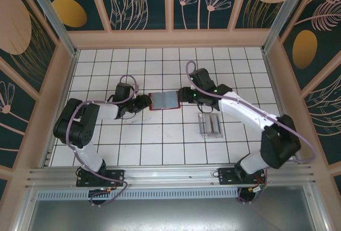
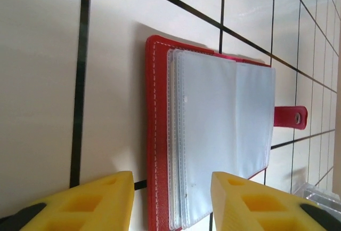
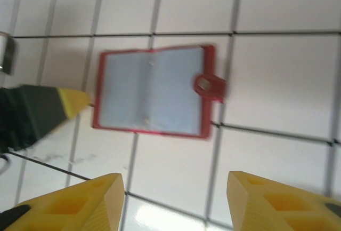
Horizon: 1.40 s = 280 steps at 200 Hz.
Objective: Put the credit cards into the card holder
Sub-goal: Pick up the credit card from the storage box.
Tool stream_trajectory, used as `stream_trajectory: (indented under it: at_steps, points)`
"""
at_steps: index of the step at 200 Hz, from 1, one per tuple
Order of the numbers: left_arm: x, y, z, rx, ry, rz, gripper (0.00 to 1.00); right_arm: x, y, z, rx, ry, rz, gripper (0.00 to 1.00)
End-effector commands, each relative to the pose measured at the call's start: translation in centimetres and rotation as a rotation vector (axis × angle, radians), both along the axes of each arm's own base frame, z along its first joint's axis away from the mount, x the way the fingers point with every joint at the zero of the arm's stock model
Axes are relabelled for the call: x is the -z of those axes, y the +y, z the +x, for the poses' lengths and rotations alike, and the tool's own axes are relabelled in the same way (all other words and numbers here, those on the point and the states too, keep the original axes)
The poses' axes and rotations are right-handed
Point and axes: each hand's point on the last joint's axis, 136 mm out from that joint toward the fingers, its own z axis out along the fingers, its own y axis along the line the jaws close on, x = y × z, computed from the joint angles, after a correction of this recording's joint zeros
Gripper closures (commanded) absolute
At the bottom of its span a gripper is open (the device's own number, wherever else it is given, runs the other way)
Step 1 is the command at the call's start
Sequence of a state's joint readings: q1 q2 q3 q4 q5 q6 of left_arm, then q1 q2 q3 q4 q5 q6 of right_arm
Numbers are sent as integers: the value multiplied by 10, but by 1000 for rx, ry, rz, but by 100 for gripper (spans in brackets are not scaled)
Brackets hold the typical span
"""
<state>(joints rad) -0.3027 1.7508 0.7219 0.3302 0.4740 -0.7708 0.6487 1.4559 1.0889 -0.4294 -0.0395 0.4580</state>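
One card holder (image 1: 164,101) lies opened flat on the tiled table (image 1: 160,151), pale sleeves up and clasp tab (image 2: 291,117) on its right side. The left gripper (image 2: 171,201) and right gripper (image 3: 176,201) flank it, jaws spread, holding nothing. A clear tray (image 1: 209,125) sits near.

The wallet (image 3: 152,89) lies open at centre frame, tab (image 3: 209,86) on its right; a yellow fingertip (image 3: 72,103) at left perhaps touches its blurred edge.

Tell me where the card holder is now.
In the top view the card holder lies open at the centre, between the left gripper and the right gripper.
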Motion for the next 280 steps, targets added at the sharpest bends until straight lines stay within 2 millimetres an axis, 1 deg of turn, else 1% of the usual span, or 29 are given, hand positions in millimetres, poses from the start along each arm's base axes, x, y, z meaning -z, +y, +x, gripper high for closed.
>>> stream_trajectory:
  at_steps: [1, 26, 49, 73, 96, 111, 136, 148, 158, 183, 198, 226, 251, 280]
  points:
    - [-21, 13, 9, -17, -58, 92, 53, 29, -55, -46, 92, 126, -234, 44]
    - [-31, 23, 12, -26, -83, 171, 51, 42, -77, -76, 109, 192, -338, 36]
    - [-41, 28, 14, -35, -105, 201, 50, 53, -88, -90, 134, 223, -407, 30]
    - [-46, 29, 15, -39, -122, 208, 50, 57, -100, -96, 172, 227, -449, 28]
    - [-44, 30, 14, -38, -118, 207, 50, 58, -106, -98, 190, 221, -461, 28]
    - [-43, 29, 13, -37, -118, 204, 50, 66, -111, -99, 195, 224, -480, 29]
    - [-44, 29, 12, -40, -123, 197, 50, 85, -122, -103, 206, 243, -526, 31]
    - [-46, 29, 12, -41, -127, 195, 50, 89, -125, -103, 212, 243, -536, 33]
    - [-47, 29, 13, -40, -129, 193, 50, 87, -129, -102, 227, 229, -550, 37]
    - [-47, 29, 12, -40, -131, 193, 50, 73, -141, -95, 275, 180, -596, 45]
    - [-47, 29, 12, -43, -132, 192, 50, 65, -146, -91, 297, 159, -600, 46]
    - [-46, 30, 10, -45, -133, 192, 50, 53, -143, -83, 296, 123, -542, 47]
    - [-45, 31, 9, -47, -134, 193, 50, 53, -147, -81, 310, 123, -524, 51]
    - [-45, 31, 8, -47, -134, 193, 50, 55, -147, -82, 307, 134, -524, 61]
